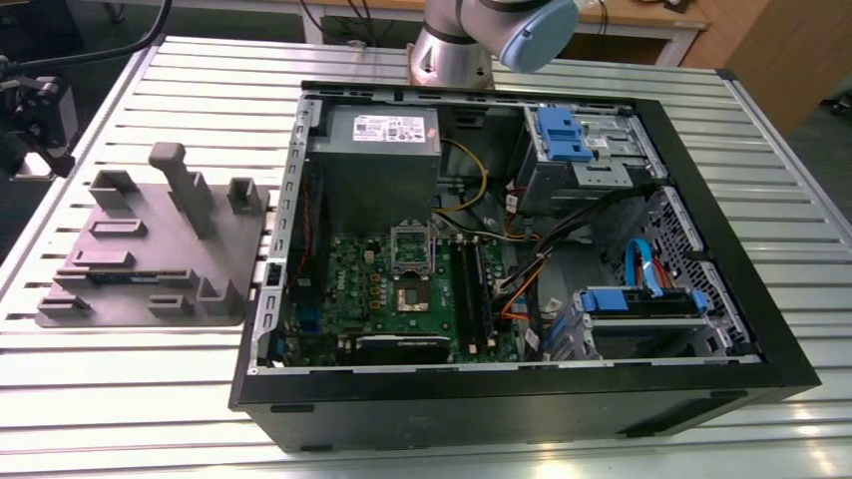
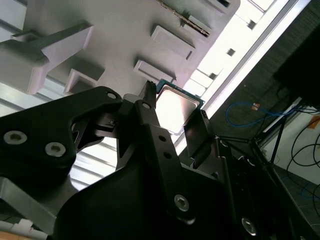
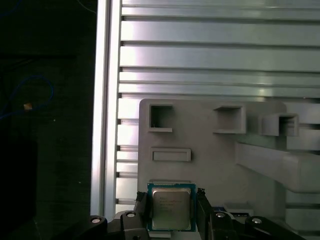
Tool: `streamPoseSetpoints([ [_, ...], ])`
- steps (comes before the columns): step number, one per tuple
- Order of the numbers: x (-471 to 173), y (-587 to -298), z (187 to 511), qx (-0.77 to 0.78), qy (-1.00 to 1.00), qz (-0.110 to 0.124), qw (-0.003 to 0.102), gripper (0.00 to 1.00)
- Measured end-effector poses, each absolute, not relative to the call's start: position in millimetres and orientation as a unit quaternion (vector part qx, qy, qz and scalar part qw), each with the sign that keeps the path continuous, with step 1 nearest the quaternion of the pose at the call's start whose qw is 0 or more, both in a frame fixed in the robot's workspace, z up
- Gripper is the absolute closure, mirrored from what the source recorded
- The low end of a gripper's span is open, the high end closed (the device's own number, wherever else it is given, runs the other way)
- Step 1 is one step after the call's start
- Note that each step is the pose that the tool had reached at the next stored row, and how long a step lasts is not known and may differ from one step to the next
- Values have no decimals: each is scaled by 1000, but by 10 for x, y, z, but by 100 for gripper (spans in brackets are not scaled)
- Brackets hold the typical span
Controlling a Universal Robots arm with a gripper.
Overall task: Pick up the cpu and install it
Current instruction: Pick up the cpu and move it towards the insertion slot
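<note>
The gripper (image 3: 171,196) pinches the cpu (image 3: 171,207) by two edges above the tray (image 3: 210,160); the case (image 1: 533,404) lies open, its socket (image 1: 410,292) uncovered.

A table (image 1: 120,399) of pale metal slats carries everything. Toward the exterior view's left, a flat grey holder block (image 1: 147,249) with raised posts and pockets lies on the slats. Just beside it, toward the exterior view's right, an open black computer case (image 1: 769,324) lies on its side. The arm's base (image 1: 450,55) stands behind the case. In the first wrist view, the holder block (image 3: 200,175) sits near the table's (image 3: 200,55) edge.
</note>
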State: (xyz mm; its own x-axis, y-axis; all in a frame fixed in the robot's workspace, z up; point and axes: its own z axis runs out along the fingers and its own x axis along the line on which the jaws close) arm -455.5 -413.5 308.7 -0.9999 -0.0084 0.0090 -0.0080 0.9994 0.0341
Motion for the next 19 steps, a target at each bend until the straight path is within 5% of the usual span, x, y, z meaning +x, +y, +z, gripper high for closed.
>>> streamPoseSetpoints([
  [19, -4535, -4134, 3133, 4, -1000, -17, 5, 53],
])
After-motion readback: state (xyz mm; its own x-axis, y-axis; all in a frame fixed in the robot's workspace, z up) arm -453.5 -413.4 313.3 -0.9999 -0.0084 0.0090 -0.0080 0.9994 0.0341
